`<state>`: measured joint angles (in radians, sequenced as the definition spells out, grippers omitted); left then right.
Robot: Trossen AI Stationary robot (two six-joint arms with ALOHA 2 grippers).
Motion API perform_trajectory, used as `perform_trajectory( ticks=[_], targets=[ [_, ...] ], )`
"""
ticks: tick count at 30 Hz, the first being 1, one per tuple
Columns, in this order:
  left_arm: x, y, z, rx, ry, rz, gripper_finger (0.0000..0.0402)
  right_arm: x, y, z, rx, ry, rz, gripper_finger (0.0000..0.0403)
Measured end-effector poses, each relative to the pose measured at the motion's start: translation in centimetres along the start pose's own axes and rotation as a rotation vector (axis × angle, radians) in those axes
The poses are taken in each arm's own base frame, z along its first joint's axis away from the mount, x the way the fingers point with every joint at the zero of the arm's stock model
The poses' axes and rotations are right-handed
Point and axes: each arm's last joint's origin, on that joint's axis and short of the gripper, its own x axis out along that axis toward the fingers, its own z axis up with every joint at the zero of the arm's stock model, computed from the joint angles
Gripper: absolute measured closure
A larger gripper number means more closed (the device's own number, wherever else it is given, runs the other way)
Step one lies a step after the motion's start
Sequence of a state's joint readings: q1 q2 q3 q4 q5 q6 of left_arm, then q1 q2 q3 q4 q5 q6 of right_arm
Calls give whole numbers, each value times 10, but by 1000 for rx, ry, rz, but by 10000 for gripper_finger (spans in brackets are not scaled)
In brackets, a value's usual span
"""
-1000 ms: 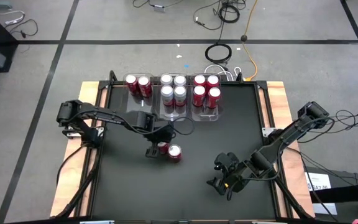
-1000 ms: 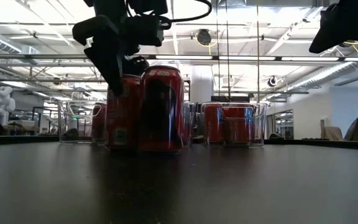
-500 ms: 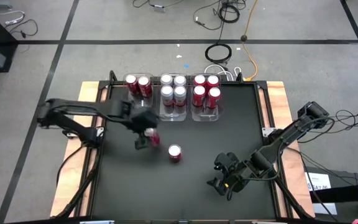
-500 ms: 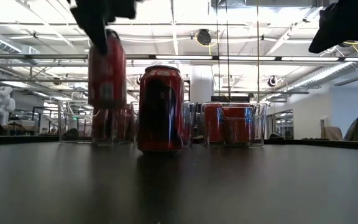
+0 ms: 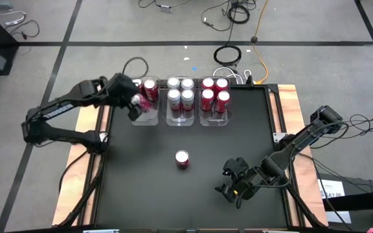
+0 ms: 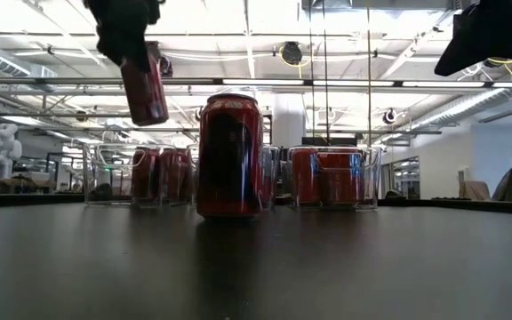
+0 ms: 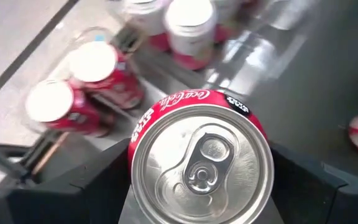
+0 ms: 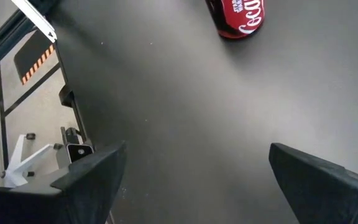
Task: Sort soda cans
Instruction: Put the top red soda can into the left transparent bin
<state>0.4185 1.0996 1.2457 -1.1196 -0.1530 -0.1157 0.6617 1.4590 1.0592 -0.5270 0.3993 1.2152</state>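
Note:
My left gripper [image 5: 135,103] is shut on a red soda can [image 6: 145,84] and holds it in the air over the left clear bin [image 5: 144,115] at the table's far edge. In the left wrist view two red cans [image 7: 92,62] stand in that bin below. The middle bin holds several silver cans [image 5: 180,92], and the right bin holds several red cans [image 5: 215,94]. One more red can [image 5: 182,158] stands upright on its base mid-table. My right gripper [image 5: 233,184] waits open near the table's near right corner. My left gripper pinches the red can between its two fingers [image 7: 98,186], one on each side of the can's body just below the top rim [image 7: 135,134]. The fingers come from above, pointing down. The can hangs below them, lifted clear of the table and tilted.
The three clear bins stand in a row along the far edge. The lone red can [image 8: 238,17] stands ahead of my right gripper [image 8: 191,180]. Dark bare table surface [image 5: 141,188] lies around it. Wooden side boards [image 5: 86,116] flank the mat.
My left gripper, shut on the red can, has lifted it from beside the other can mid-table. It has carried the can up and toward the far left, over the left bin. The can has tipped from upright to tilted. The other can has stayed in place.

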Motion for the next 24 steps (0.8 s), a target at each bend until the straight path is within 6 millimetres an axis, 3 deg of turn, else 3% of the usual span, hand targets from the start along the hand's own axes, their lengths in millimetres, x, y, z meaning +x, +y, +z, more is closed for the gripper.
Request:
perform_trajectory(
  ticks=[6, 11, 24],
  targets=[
    [23, 38, 6, -84, 80, 15, 75, 0, 0, 0, 12, -2, -1, 17],
    [46, 63, -4, -168, 148, -10, 75, 0, 0, 0, 20, -1, -1, 17],
    [99, 96, -27, -262, 178, -13, 75, 0, 0, 0, 22, -1, 0, 17]
  ],
)
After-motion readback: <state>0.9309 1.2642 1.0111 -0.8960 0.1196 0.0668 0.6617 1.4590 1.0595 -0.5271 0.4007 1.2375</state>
